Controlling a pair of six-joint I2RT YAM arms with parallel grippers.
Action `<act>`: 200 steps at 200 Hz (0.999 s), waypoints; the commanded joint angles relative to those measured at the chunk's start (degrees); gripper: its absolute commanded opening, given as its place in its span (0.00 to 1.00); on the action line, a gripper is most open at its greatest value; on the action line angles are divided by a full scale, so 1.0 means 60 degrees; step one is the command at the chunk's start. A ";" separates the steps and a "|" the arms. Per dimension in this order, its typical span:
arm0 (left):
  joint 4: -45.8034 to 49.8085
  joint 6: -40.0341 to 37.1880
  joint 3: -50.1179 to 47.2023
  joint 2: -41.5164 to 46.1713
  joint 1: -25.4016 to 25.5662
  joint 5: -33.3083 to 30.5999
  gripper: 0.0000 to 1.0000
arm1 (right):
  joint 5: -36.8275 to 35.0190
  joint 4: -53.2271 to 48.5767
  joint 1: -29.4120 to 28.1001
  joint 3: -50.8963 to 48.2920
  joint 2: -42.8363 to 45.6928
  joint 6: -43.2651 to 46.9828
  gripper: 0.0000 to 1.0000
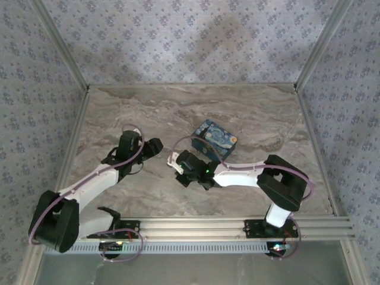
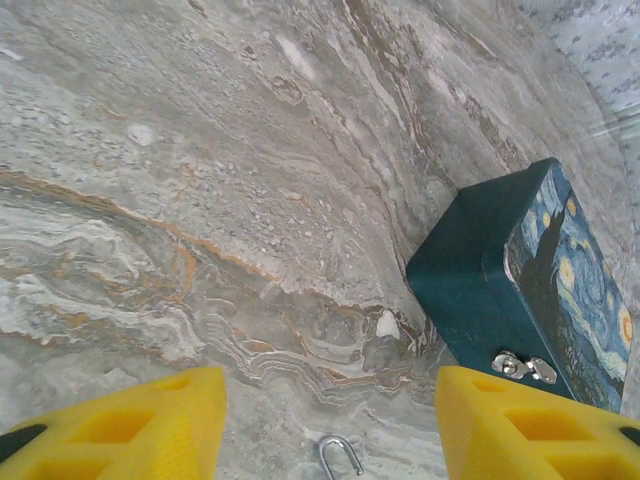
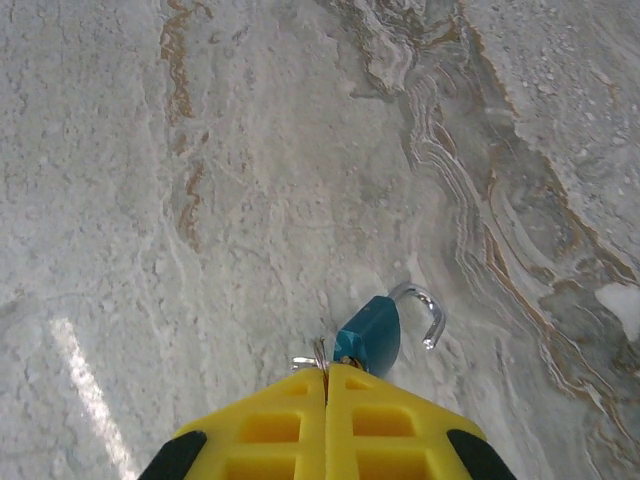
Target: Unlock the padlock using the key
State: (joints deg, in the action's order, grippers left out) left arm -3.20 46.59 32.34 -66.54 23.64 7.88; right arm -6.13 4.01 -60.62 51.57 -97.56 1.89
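Note:
The padlock is a small blue block just beyond my right gripper, close over the marble. Its silver shackle has swung open, with one end free. My right gripper is shut on the key, of which a metal ring and a sliver show between the pads at the lock's near end. In the left wrist view the shackle shows at the bottom edge, between the fingers of my left gripper. Those yellow fingers stand wide apart and touch nothing. In the top view the left gripper faces the right gripper.
A blue-and-yellow swirl-printed box sits just behind the right gripper, and its metal latch is near my left gripper's right finger. The marble tabletop is walled at the back and sides. A metal rail runs along the near edge.

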 commanded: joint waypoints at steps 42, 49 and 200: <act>0.0736 0.0001 -0.0102 0.0767 -0.0146 -0.0449 0.59 | -0.0458 -0.0248 -0.0095 0.0229 0.0237 -0.0432 0.37; 0.0804 0.0013 -0.0083 0.0825 -0.0149 -0.0460 0.60 | -0.0569 -0.0335 -0.0080 0.0168 0.0408 -0.0444 0.39; 0.4557 -0.3457 0.2792 0.0727 -0.0231 -0.4050 1.00 | -0.2078 -0.2340 0.4331 -0.0942 0.5346 -0.2348 1.00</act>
State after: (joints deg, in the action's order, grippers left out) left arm 20.03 33.63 44.69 -60.84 22.87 -6.07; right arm -13.04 -8.56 -40.25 47.33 -68.66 -7.44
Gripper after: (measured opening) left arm 0.996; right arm 0.999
